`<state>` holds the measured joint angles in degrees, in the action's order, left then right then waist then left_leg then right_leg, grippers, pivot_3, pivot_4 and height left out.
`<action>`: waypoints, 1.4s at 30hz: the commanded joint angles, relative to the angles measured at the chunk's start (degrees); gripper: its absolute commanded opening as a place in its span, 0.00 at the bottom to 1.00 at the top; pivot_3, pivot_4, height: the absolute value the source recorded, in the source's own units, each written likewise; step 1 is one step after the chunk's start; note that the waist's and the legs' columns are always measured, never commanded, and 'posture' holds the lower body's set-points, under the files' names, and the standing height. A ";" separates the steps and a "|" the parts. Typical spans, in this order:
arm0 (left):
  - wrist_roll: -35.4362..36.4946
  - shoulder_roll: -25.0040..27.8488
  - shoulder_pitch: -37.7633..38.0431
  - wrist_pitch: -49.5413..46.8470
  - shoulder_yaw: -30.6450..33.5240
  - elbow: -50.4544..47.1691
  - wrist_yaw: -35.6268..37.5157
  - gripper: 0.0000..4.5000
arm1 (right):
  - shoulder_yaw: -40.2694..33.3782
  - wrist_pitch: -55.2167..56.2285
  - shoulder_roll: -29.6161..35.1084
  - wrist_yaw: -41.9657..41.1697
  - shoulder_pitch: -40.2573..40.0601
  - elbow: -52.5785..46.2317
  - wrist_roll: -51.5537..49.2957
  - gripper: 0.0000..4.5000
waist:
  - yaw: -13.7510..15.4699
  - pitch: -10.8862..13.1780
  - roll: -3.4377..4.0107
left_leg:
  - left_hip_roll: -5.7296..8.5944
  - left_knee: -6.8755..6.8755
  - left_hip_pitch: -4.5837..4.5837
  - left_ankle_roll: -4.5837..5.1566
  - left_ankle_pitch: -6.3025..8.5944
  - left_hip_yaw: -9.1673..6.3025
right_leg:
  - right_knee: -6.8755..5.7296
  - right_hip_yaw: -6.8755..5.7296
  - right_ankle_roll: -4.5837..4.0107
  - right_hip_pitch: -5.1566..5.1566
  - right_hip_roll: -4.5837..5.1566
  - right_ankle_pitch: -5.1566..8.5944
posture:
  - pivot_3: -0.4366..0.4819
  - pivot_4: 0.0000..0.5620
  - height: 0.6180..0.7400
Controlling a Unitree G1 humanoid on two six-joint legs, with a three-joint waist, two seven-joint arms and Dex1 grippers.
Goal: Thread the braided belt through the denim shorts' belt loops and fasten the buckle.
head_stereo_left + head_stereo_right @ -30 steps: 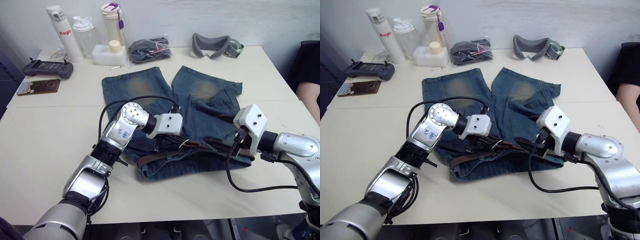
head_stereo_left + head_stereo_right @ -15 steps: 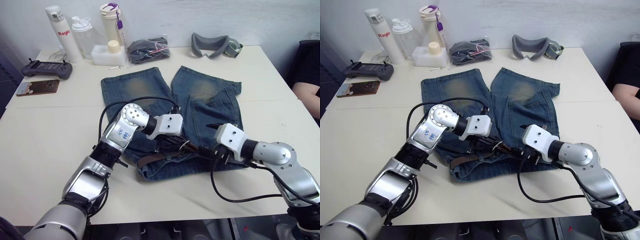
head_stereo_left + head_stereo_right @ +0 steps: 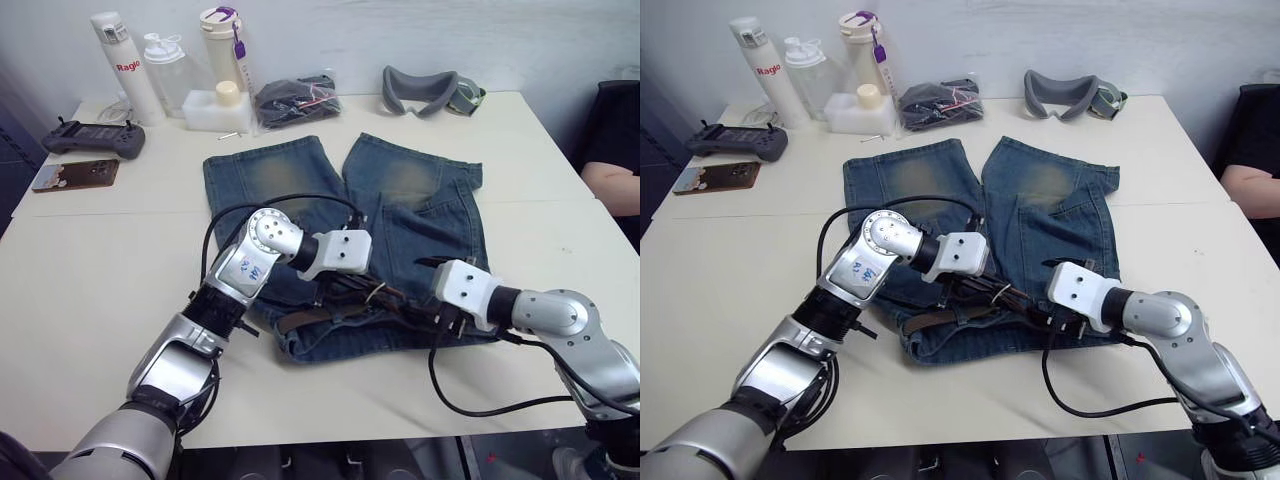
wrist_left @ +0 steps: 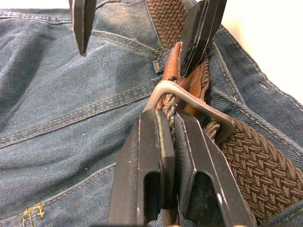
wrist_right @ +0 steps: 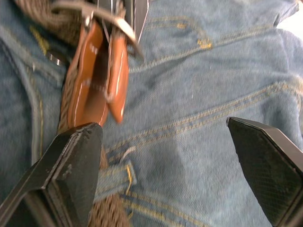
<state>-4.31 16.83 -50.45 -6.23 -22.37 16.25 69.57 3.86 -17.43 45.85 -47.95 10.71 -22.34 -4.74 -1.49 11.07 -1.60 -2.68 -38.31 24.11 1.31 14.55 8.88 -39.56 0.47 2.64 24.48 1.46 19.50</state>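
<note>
Left eye view: the denim shorts [image 3: 400, 220] lie flat on the tabletop [image 3: 80, 270], with the braided belt [image 3: 320, 317] along the waistband. Bottles [image 3: 160, 65], a dark bundle [image 3: 297, 98] and a grey headset [image 3: 428, 88] stand along the far edge.

Left wrist view: the left gripper [image 4: 173, 127], jaws narrow, pinches the belt at the buckle [image 4: 189, 101].

Right wrist view: the right gripper [image 5: 175, 142], jaws wide, straddles denim beside a belt loop [image 5: 113, 177].
</note>
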 commanded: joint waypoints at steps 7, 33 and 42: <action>1.87 -0.24 -0.25 0.37 0.47 -2.68 -0.09 0.00 | 0.43 -1.57 -2.80 -0.10 1.92 -2.88 -1.48 0.59 | 0.08 0.00 0.00 | 0.00 0.00 0.01 0.00 0.00 -0.03 | 0.00 -0.02 0.00 0.00 0.00 0.00 | 0.48 0.27 0.90; 26.72 21.29 10.28 -39.35 15.60 -24.89 6.26 0.50 | -0.52 2.04 -1.22 -2.08 1.91 0.55 -2.03 0.00 | -0.05 0.00 0.01 | -0.01 0.00 -0.03 -0.05 -0.03 -0.12 | -0.06 -0.08 -0.05 -0.06 0.04 0.04 | 0.48 0.27 0.90; 23.91 26.85 22.72 -36.26 7.04 -33.40 4.89 0.01 | -0.47 2.14 -0.98 -2.02 1.24 -0.81 -1.82 0.00 | -0.02 -0.01 0.00 | 0.01 0.03 -0.05 -0.07 -0.04 -0.26 | -0.02 -0.15 -0.10 -0.12 0.04 0.06 | 0.48 0.27 0.90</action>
<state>19.91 42.24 -27.99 -43.57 -14.52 -14.22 73.88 4.72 -16.22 44.24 -50.13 12.10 -21.19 -6.51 -1.51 11.06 -1.59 -2.67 -38.28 24.05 1.24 14.51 8.61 -39.58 0.32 2.54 24.36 1.51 19.57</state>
